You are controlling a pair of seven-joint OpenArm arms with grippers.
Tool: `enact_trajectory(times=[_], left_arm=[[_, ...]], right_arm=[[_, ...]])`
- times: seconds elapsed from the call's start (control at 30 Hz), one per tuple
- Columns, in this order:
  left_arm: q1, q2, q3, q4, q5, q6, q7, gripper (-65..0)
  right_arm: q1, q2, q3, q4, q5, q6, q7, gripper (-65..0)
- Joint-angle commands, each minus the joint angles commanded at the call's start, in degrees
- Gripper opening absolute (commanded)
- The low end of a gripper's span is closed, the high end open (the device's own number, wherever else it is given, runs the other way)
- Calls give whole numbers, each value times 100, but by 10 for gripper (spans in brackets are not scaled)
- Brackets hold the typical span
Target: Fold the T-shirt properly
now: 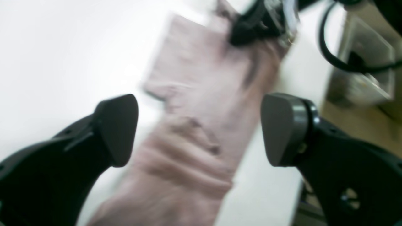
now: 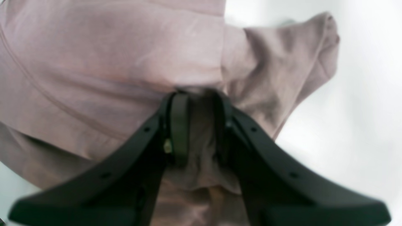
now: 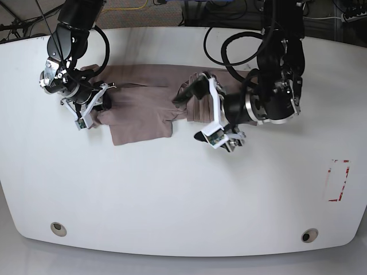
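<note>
One soft, wrinkled taupe T-shirt (image 3: pixel 140 112) spread lengthwise along the white tabletop's (image 3: pixel 172 195) far side, bunched fabric pinched between the right gripper's (image 2: pixel 201 97) nearly closed fingers, the left gripper's (image 1: pixel 199 130) held wide apart, empty.

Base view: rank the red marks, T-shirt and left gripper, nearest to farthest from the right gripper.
From the right gripper:
1. T-shirt: between its fingers.
2. Left gripper: mid-table, over the shirt's near edge.
3. Red marks: far side, by the view's right edge.
</note>
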Motion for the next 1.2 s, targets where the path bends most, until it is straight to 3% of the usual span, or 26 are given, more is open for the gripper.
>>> enact_trajectory(times=[0.13, 0.37, 0.43, 0.57, 0.67, 0.7, 0.87, 1.0, 1.2], left_arm=[[62, -316, -343, 0, 211, 0, 0, -269], [448, -624, -747, -9, 651, 0, -35, -593], [554, -642, -782, -9, 862, 0, -35, -650], [765, -642, -800, -44, 1301, 0, -44, -650], [826, -607, -782, -290, 1705, 0, -53, -650], [826, -607, -782, -448, 1820, 0, -105, -650], [888, -651, -782, -1064, 1978, 0, -624, -650], [949, -782, -765, -1635, 2022, 0, -1029, -650], [949, -809, -774, -2013, 2022, 0, -1301, -650]], right_arm=[[26, 0, 0, 167, 18, 0, -18, -514], [79, -229, 0, 686, 9, 0, -237, -512], [158, -273, 0, 835, 26, 0, -360, -512], [237, -413, 35, 1073, 26, 0, -712, -490], [360, -519, 44, 1284, 26, 0, -870, -401], [387, -589, 53, 1380, 26, 0, -923, -344], [475, -800, 264, 1670, 79, 0, -1108, -152], [580, -914, 1055, 1662, 721, 0, -1407, -33], [800, -844, 2330, 1134, 1969, 0, -1987, -8]])
